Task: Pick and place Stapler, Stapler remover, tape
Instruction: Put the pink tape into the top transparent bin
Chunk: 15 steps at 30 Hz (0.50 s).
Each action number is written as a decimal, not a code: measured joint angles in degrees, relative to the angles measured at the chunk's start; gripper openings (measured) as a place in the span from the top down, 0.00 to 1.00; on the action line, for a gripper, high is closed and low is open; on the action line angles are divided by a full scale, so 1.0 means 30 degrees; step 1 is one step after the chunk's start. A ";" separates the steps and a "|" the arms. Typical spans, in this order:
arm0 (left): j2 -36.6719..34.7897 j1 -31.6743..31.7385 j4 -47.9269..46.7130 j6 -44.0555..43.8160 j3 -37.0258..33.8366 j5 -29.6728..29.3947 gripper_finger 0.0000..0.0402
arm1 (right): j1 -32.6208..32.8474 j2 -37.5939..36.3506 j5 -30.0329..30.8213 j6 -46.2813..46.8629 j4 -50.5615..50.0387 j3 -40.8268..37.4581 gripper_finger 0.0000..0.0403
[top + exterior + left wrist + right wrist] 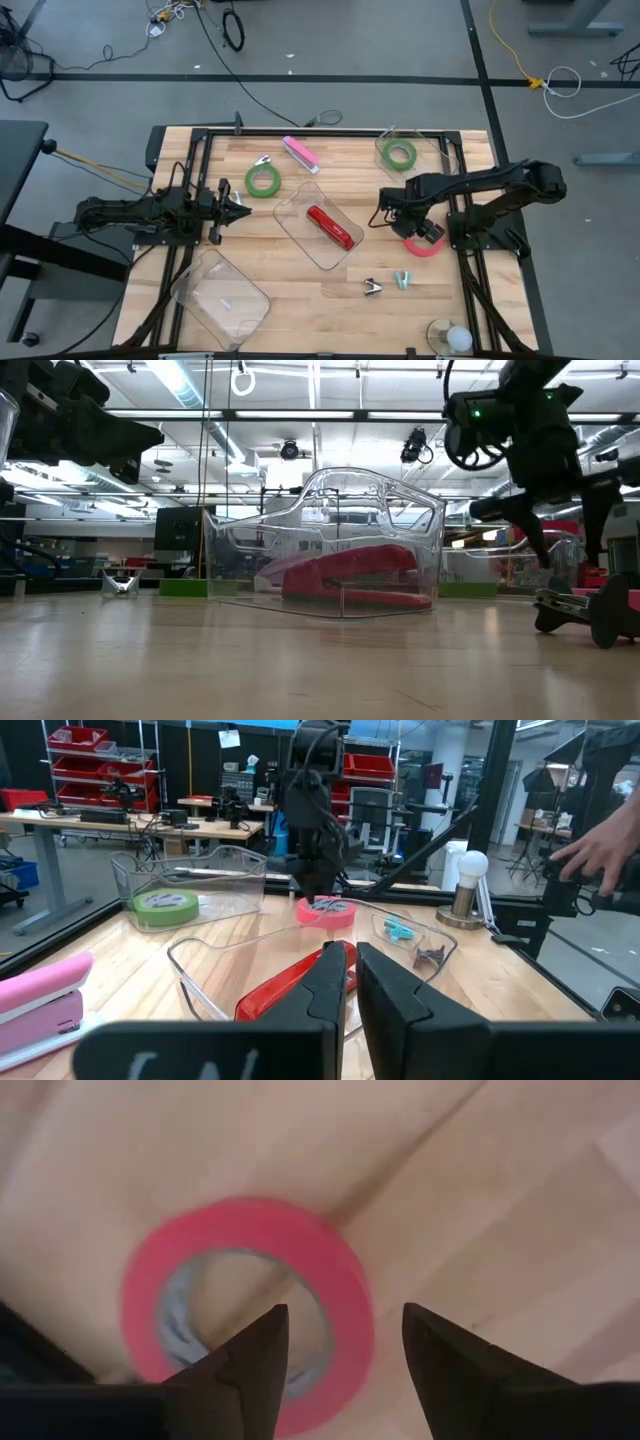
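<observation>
1. Progress: red stapler [333,227] lies inside the clear plastic tray [295,205] at bench centre; one green tape ring [398,153] sits in a second clear tray [430,143] at the far right; both look placed.
2. Left to do, by my reading: pink stapler [300,153], green tape ring [263,180], red-pink tape ring [425,248] and the small metal staple removers [372,287] all lie loose on the wooden bench [300,290]; a third clear tray [222,293] near the left front holds almost nothing.
3. Right claw [343,1342] hangs just above the red-pink ring, pointing down, fingers parted astride its rim, nothing gripped.
4. Left claw [352,982] is closed and empty, held level near the green ring, waiting.
</observation>
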 joint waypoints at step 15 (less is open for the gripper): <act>0.0000 0.0000 0.0000 0.0007 0.0000 0.0000 0.93 | 0.0985 -0.0007 0.3039 -0.1772 0.1818 -0.2450 0.51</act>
